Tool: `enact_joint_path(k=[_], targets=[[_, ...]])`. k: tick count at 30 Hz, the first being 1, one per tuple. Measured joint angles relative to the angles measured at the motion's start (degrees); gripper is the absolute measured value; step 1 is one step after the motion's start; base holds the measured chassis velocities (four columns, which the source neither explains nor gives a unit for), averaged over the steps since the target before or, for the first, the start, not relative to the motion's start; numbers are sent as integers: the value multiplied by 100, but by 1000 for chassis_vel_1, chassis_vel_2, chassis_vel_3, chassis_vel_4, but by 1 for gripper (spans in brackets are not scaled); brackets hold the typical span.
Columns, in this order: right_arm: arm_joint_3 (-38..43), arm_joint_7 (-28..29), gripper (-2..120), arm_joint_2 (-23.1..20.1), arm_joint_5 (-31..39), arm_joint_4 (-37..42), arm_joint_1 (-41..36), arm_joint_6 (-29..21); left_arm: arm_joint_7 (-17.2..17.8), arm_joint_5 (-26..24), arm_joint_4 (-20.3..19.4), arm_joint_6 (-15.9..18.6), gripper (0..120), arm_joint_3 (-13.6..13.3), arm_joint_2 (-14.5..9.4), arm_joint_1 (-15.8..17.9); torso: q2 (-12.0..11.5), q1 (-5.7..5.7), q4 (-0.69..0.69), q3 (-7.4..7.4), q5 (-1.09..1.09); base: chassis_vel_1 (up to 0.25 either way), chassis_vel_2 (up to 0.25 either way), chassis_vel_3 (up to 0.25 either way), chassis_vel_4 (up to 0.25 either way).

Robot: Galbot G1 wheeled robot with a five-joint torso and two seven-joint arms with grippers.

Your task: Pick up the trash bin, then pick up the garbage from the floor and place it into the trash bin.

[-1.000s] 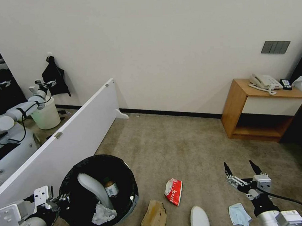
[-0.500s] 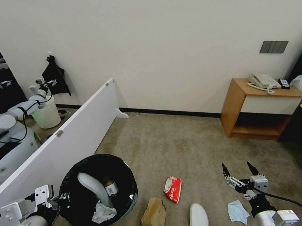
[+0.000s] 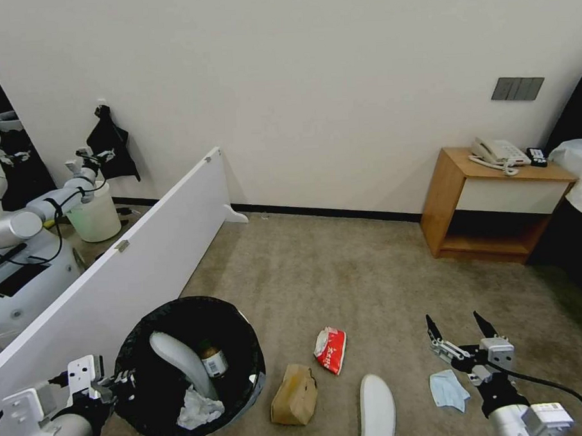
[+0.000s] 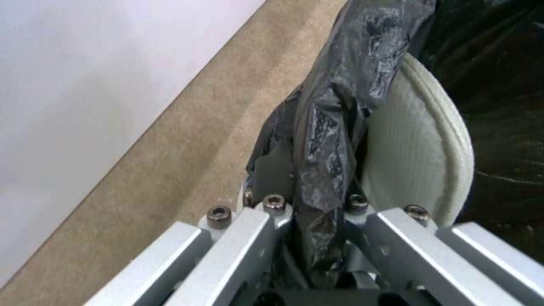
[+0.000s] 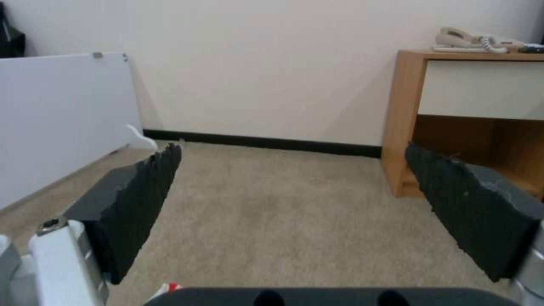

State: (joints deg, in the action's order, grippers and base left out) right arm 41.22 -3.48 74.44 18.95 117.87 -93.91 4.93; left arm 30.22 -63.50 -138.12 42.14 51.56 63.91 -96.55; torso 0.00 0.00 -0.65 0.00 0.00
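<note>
Left gripper (image 3: pixel 121 384) clamped on the near rim of the trash bin (image 3: pixel 245 348), black liner pinched between its fingers (image 4: pixel 272 212). Bin at the lower left of the head view, just beside the white partition board (image 3: pixel 132 263), held up off the beige carpet (image 3: pixel 345 280). Inside the bin: a white slipper (image 3: pixel 178 361) leaning upright, a small bottle (image 3: pixel 214 361) beside it, a crumpled white tissue (image 3: pixel 198 407) below. In the left wrist view, the same slipper (image 4: pixel 419 157) pressed close against the folded liner.

On the floor to the right of the bin: a brown paper bag (image 3: pixel 294 393), a red snack packet (image 3: pixel 331 350) just beyond it, a second white slipper (image 3: pixel 376 408) near the bottom edge, a pale-blue mask (image 3: pixel 448 390) farther right.

Right gripper (image 3: pixel 455 328) spread wide open, holding nothing, hovering just above and beside the mask. Wooden side table (image 3: pixel 490 203) with a telephone (image 3: pixel 497 152) against the far wall.
</note>
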Motion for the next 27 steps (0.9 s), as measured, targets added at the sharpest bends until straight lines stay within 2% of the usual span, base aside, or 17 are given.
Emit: enact_joint_path(k=[8,14,16,17,19,20,22,23,25,27], targets=[[-164,-1,100,-4,-208,-160,22,61,0,4,-15,0,2,11,0,-9,0,0,0,0,0,47,-47,-56,46],[-737,515,100,-107,-517,-348,137,-171,0,10,-46,0,2,25,19,-45,0,0,0,0,0,0,0,0,0],[-1058,635,100,-156,-512,-402,254,-497,2,18,-67,0,2,42,21,-67,0,0,0,0,0,0,0,0,0],[-1058,635,100,-156,-512,-402,254,-497,2,18,-67,0,2,42,21,-67,0,0,0,0,0,0,0,0,0],[-1407,734,100,-179,-478,-469,438,-960,6,25,-88,0,2,68,30,-86,0,0,0,0,0,0,0,0,0],[-1407,734,100,-179,-478,-469,438,-960,6,25,-88,0,2,68,30,-86,0,0,0,0,0,0,0,0,0],[-1800,948,100,-192,-449,-589,654,-1361,11,57,-108,0,2,84,45,-110,0,0,1,0,-1,0,0,0,0],[-1800,948,100,-192,-449,-589,654,-1361,11,57,-108,0,2,84,45,-110,0,0,1,0,-1,0,0,0,0],[-2263,1268,100,-209,-391,-741,897,-1757,14,105,-113,0,2,83,68,-114,0,0,0,0,-1,0,0,0,0],[-2487,1397,100,-208,-357,-826,1016,-1929,19,123,-115,0,2,79,76,-105,0,0,1,0,0,0,0,0,0]])
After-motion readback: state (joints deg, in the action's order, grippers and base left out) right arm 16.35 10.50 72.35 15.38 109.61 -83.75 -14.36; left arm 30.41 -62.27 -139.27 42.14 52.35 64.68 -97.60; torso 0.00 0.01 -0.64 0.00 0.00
